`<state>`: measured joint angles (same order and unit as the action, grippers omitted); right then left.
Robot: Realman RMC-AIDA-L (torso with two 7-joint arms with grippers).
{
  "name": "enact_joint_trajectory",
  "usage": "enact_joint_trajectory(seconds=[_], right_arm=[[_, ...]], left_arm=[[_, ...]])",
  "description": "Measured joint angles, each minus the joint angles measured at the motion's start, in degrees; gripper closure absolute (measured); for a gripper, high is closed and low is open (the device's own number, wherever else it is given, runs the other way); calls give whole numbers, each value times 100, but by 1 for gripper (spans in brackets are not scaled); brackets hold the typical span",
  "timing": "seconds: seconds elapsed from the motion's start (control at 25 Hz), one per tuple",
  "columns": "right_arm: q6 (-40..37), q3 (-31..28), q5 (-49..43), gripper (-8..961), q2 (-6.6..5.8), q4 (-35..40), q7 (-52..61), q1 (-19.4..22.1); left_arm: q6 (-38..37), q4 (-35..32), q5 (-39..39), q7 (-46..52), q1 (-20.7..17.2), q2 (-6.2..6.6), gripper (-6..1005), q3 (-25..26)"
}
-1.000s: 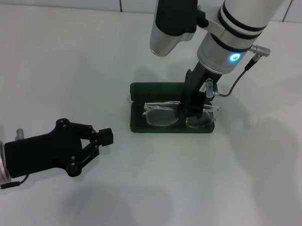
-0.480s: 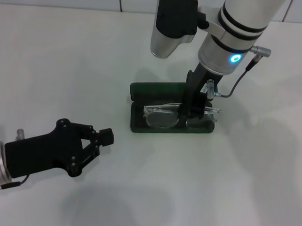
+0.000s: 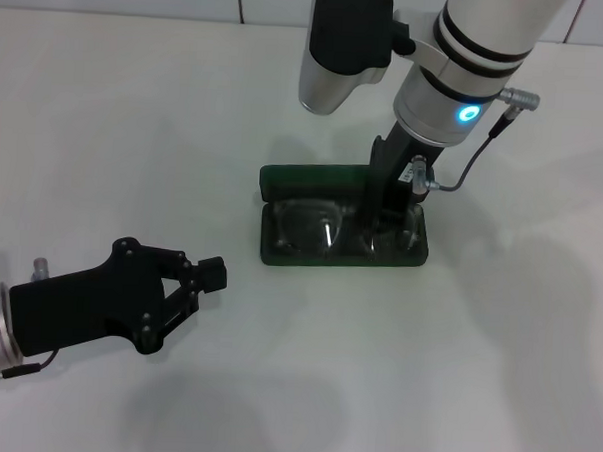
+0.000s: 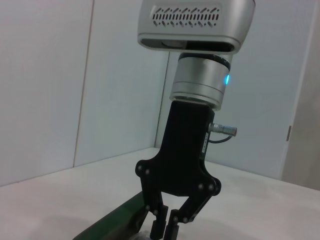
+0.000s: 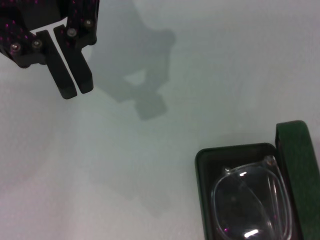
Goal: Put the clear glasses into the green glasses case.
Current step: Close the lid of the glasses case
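The clear glasses [image 3: 326, 230] lie inside the green glasses case [image 3: 280, 253]. The right hand [image 3: 374, 225], fingers nearly together, stands at their bridge. Treat them as light, slippery, fragile; hold at the bridge.

The left hand [image 3: 211, 273] is clenched, idle.

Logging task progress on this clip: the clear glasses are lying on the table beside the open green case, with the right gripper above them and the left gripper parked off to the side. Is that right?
Not quite. The clear glasses lie inside the open green case, not on the table beside it; the right wrist view shows this. The right gripper is above them, and the left gripper is parked aside.
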<state>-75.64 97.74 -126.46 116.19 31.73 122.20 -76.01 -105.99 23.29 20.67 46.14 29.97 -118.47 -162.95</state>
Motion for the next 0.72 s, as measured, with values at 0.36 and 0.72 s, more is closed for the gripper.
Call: enact_joint_trajectory(seconds=[0.36,0.72], right_arm=[[-45,-4,-11,865,0,240,20,38],[-731,-342,-726,869,-27,2436,557,1446]], left_arm=[[-9,0,-3,0,-28,21,946,0],[-52,0,105,148,112,131,946,1]])
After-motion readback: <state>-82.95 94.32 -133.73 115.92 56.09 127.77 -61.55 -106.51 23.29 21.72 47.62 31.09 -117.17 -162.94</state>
